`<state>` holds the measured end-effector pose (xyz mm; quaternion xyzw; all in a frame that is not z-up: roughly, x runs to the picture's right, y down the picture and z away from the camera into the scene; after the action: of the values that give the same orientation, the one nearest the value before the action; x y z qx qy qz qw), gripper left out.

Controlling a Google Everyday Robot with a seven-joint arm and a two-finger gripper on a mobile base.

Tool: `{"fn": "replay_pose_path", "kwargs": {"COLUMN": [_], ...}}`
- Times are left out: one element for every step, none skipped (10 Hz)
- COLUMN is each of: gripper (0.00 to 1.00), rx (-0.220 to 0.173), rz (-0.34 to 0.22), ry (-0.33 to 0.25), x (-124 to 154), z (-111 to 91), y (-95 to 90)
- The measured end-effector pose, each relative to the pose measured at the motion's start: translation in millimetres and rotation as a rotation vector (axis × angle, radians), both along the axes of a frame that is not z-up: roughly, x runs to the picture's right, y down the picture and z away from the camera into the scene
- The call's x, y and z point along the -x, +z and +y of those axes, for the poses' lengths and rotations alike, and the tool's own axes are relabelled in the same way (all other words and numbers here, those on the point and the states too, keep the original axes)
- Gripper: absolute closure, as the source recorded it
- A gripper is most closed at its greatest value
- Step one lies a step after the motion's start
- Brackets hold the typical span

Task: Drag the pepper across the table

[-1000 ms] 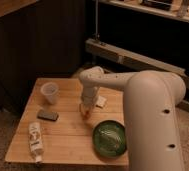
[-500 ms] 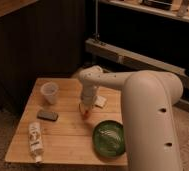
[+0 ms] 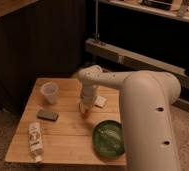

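Observation:
The small red-orange pepper (image 3: 84, 111) is held over the light wooden table (image 3: 68, 130), near its middle. My gripper (image 3: 85, 106) reaches down from the white arm and sits right on the pepper, a little above the tabletop; the pepper's tip shows just below it. The fingers are hidden by the wrist and the pepper.
A clear plastic cup (image 3: 49, 93) stands at the back left. A dark flat phone-like object (image 3: 47, 115) lies left of the gripper. A bottle (image 3: 35, 141) lies at the front left. A green bowl (image 3: 109, 138) is at the front right. A pale block (image 3: 100, 102) lies right of the gripper.
The gripper and pepper have shifted slightly; the other objects have not moved.

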<state>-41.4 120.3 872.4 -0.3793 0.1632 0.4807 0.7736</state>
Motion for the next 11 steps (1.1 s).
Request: {"fn": "replay_pose_path", "kwargs": {"gripper": [0.97,0.97,0.97,0.97,0.97,0.97,0.97,0.97,0.97,0.97,0.97], "rx": [0.0,0.001,0.0,0.001,0.002,0.002,0.003,0.003,0.003,0.004,0.005], "rz": [-0.008,-0.013,-0.012,-0.01,-0.011,-0.009,-0.013,-0.02,-0.018,-0.018,-0.016], "ry": [-0.007,-0.011,-0.01,-0.011,-0.013,-0.014,-0.016,-0.019,-0.02,-0.021,-0.021], "x": [7.1,12.2,11.8,8.1,4.9,4.7,9.6,15.2,12.8,10.2,8.1], "z": [-2.1,-2.2,-2.9,-2.6,-2.4,-4.0,-5.2,-5.9,-6.1,-5.7,-5.6], "y": [1.3,2.1,2.6,3.3,3.9,5.5,7.4,7.6,8.5,9.0,10.6]}}
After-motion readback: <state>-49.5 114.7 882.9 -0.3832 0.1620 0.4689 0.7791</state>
